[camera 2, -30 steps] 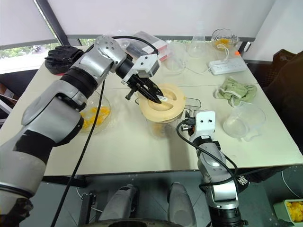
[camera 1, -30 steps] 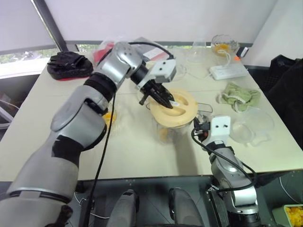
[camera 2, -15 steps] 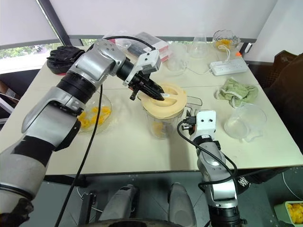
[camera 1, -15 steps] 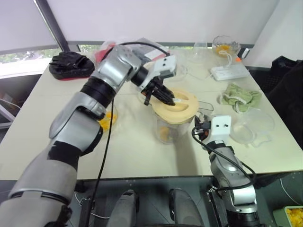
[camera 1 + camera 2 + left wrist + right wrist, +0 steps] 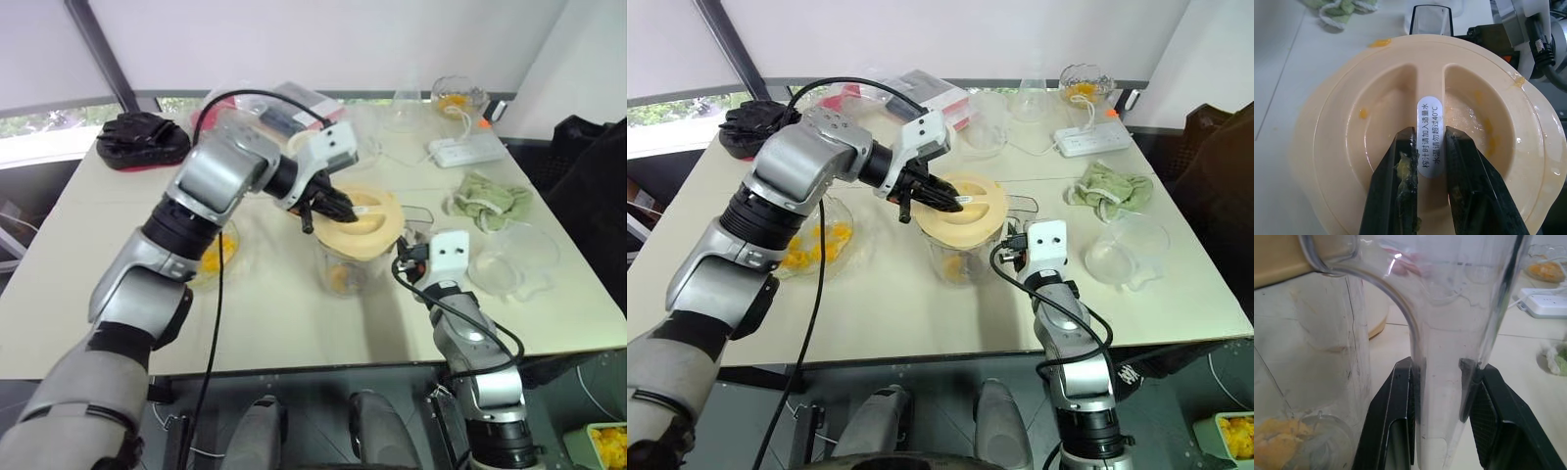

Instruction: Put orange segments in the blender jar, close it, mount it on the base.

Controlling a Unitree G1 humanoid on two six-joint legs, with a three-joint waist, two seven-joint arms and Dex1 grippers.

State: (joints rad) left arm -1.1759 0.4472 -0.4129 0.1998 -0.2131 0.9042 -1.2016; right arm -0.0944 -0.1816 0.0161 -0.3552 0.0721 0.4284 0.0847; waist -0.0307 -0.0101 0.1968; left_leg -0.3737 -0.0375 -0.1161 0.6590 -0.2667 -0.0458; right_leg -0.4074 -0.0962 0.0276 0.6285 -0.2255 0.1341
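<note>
Out beyond the left arm's elbow a glass bowl (image 5: pixel 818 240) with spare orange pieces sits well apart from the work. The left gripper (image 5: pixel 1427 161) has its two fingers nearly together, pinched on the raised central rib of the cream lid (image 5: pixel 1352 142), a hold that suits pressing or twisting the lid home. Directly under that gripper stands the blender jar (image 5: pixel 348 269), the lid resting on its mouth; whether it is fully seated I cannot quite tell. The orange segments (image 5: pixel 1276 443) lie in the jar's bottom by the blades, so filling looks done and closing is the step in hand. Just right of the lid, the right gripper (image 5: pixel 1442 382) is clamped part-closed around the jar's clear handle (image 5: pixel 1449 333), probably to steady the jar against the left gripper's push. Farther out past the right gripper lie a green cloth (image 5: pixel 493 197) and an empty clear bowl (image 5: pixel 511 259)
</note>
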